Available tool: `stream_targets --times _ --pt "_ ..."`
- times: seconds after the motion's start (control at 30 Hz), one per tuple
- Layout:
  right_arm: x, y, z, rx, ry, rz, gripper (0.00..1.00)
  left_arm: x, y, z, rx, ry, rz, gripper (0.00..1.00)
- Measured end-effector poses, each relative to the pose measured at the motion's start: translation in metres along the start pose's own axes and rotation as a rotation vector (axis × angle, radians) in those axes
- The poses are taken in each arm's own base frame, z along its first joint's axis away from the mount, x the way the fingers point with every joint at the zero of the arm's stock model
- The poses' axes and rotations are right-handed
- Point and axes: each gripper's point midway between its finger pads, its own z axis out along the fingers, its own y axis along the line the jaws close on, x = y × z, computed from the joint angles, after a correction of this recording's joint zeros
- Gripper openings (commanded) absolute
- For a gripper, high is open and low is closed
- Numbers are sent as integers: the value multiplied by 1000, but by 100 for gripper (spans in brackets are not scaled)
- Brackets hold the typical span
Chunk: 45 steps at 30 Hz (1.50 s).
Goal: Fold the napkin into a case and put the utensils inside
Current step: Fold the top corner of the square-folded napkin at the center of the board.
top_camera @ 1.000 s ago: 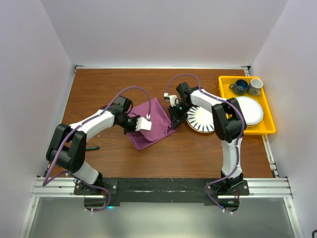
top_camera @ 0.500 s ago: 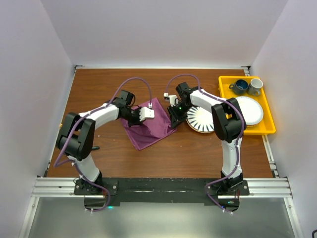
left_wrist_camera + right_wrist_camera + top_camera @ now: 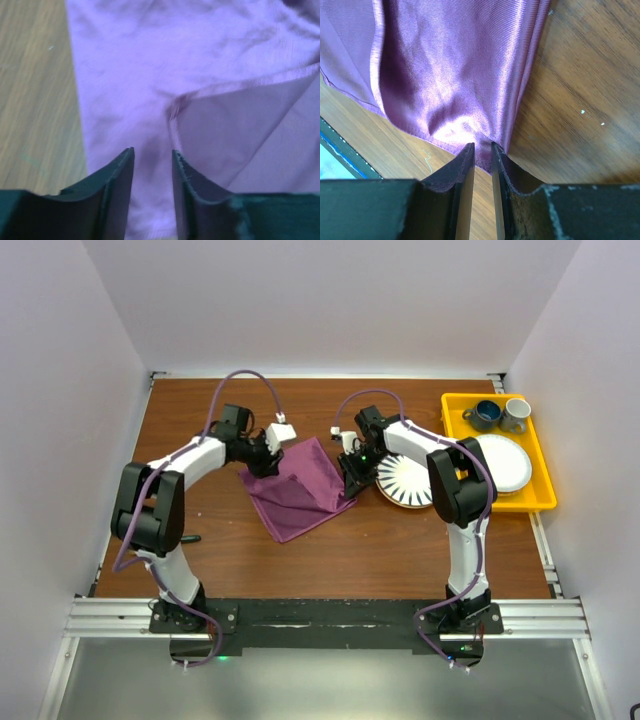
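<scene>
The plum napkin (image 3: 300, 495) lies on the wooden table (image 3: 200, 420), partly folded, with a flap edge (image 3: 240, 85) running across its top layer. My left gripper (image 3: 264, 454) hovers over the napkin's far-left corner. Its jaws stand open (image 3: 152, 156), with only cloth (image 3: 150, 60) showing below the gap. My right gripper (image 3: 351, 478) sits at the napkin's right edge, beside the striped plate (image 3: 408, 483). In the right wrist view it is part open at the hem of the napkin (image 3: 455, 65). A finished case is not in view.
A yellow tray (image 3: 450, 406) at the back right holds two cups (image 3: 487, 415) and a white plate (image 3: 505, 462). A small dark object (image 3: 186, 538) lies on the table beside the left arm. White walls close in the table on three sides.
My left gripper swung from the napkin's near-left part to its far-left corner, dragging cloth along, then opened and let go. The napkin now spreads further left. The right gripper held still.
</scene>
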Motion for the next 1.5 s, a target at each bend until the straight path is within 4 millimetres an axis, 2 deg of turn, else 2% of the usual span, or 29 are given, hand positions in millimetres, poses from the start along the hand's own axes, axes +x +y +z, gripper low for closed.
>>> stream_targets --times 0.1,0.27,0.43,0.53,0.73,0.9,1.0,1.03,1.17,1.37,1.4,1.43,1.5 --pt "0 0 0 0 0 0 24 0 4 -12 30 -10 -2 45" --pt "0 0 0 0 -2 -2 24 -1 -11 -11 102 -30 42 45" --pt "0 0 0 -1 -2 -1 25 -5 -19 -2 122 -33 81 43" --pt "0 1 0 -3 1 0 25 -5 -18 11 141 -27 107 42" --pt "-2 4 -4 -7 3 8 29 7 -23 30 180 12 158 41" --pt "-8 8 -8 -19 -10 10 34 1 -23 36 193 11 196 34" --pt "-10 10 -10 -25 -14 13 35 -6 -21 37 191 3 215 25" --pt "-12 11 -11 -25 -16 14 35 -9 -20 37 189 0 222 18" --pt "-18 11 -15 -23 -30 10 34 -12 -19 38 191 -2 235 0" --pt "-22 9 -19 -20 -44 11 33 -11 -18 41 201 5 237 0" --pt "-23 8 -20 -19 -46 13 34 -11 -18 41 201 5 239 6" --pt "-23 8 -21 -19 -47 14 33 -12 -18 41 201 4 240 22" --pt "-24 8 -21 -18 -49 13 34 -12 -17 41 202 5 241 30"
